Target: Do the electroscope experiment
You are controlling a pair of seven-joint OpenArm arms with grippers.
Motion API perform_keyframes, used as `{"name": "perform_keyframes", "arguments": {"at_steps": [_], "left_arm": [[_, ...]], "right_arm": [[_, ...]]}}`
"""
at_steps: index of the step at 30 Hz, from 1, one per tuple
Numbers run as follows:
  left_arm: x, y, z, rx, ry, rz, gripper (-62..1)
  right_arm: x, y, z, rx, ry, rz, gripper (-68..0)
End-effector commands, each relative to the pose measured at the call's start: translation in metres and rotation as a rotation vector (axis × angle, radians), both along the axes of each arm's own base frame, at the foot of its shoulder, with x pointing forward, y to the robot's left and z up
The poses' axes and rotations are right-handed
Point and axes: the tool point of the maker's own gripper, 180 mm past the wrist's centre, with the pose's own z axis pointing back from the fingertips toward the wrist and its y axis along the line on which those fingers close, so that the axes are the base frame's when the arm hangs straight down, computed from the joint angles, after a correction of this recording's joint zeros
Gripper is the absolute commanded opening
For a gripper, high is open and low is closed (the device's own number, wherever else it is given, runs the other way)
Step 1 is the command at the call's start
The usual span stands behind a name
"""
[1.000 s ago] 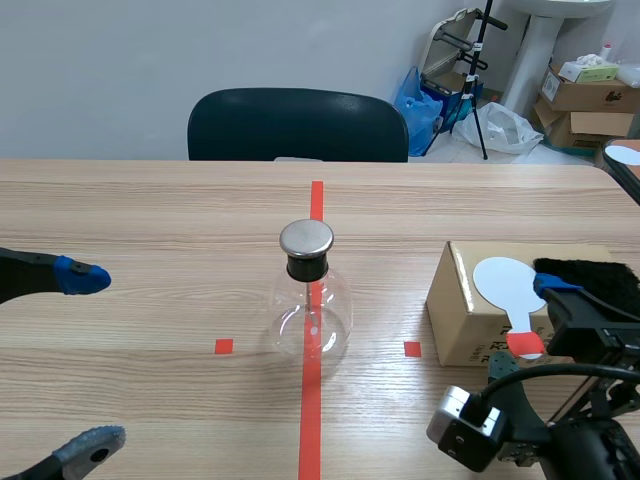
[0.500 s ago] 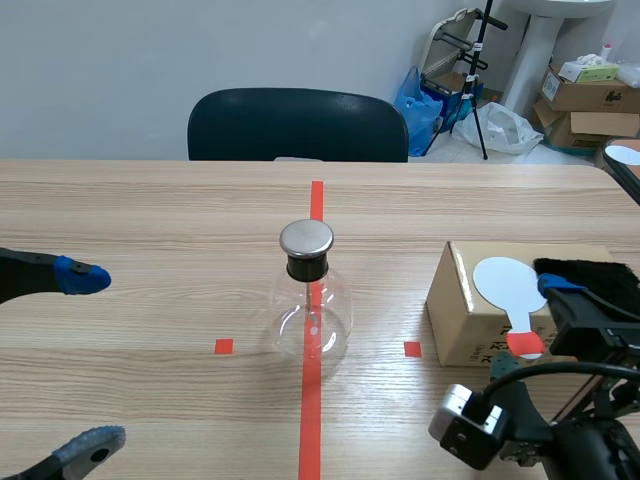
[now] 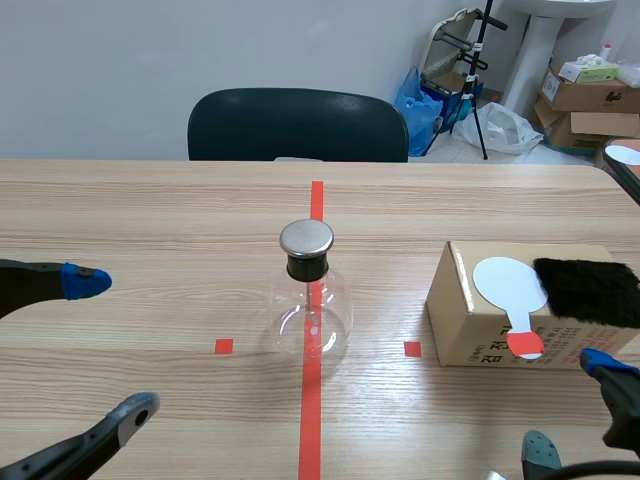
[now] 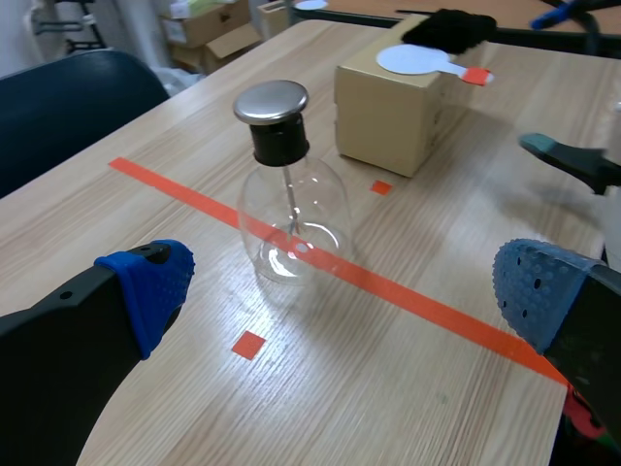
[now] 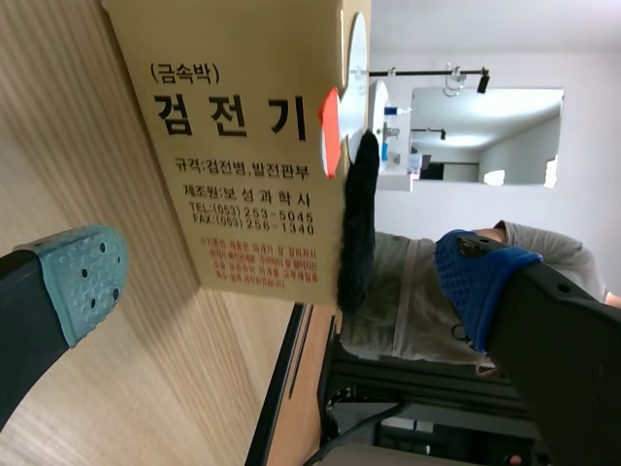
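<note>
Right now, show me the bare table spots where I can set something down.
Bare wood lies between the round clear glass flask with metal cap and the brown cardboard box, and across the far table behind both. The box top is crowded: white round paddle and black fur pad.

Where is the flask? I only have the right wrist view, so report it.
Observer: The round clear glass flask with a metal cap stands on the orange-red tape line, apart from the brown cardboard box.
Operator: Report the box top.
Observer: A white round paddle with a red handle lies flat there, next to a black furry cloth.
Operator: Give the left tool.
Observer: The left tool is open, the flask ahead of it.
</note>
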Motion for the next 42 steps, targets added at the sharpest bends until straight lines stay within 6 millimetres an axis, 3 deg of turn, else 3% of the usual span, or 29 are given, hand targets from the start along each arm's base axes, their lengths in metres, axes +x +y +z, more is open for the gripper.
{"name": "perform_keyframes", "arguments": {"at_steps": [1,7,12,20,24,30,42], "left_arm": [[0.005,-0.008,0.020,-0.039,-0.043,0.009,1.4],[0.009,-0.025,0.044,-0.048,-0.048,0.064,1.4],[0.013,-0.037,0.056,-0.040,-0.036,0.105,1.4],[0.036,-0.018,0.068,-0.057,-0.060,0.303,1.4],[0.041,-0.010,0.068,-0.047,-0.066,0.355,1.4],[0.041,-0.010,0.066,-0.041,-0.060,0.355,1.4],[0.041,-0.010,0.065,-0.032,-0.055,0.351,1.4]], "right_arm": [[0.006,-0.005,0.030,-0.013,-0.108,0.009,0.4],[-0.003,-0.007,0.076,0.115,-0.190,0.054,0.4],[0.005,-0.009,0.104,0.283,-0.166,0.052,0.4],[0.035,0.000,0.139,0.700,-0.030,0.071,0.4],[0.039,0.020,0.148,0.837,0.072,0.162,0.4],[0.046,0.034,0.159,0.984,0.151,0.229,0.4],[0.071,0.038,0.174,1.090,0.274,0.293,0.4]]}}
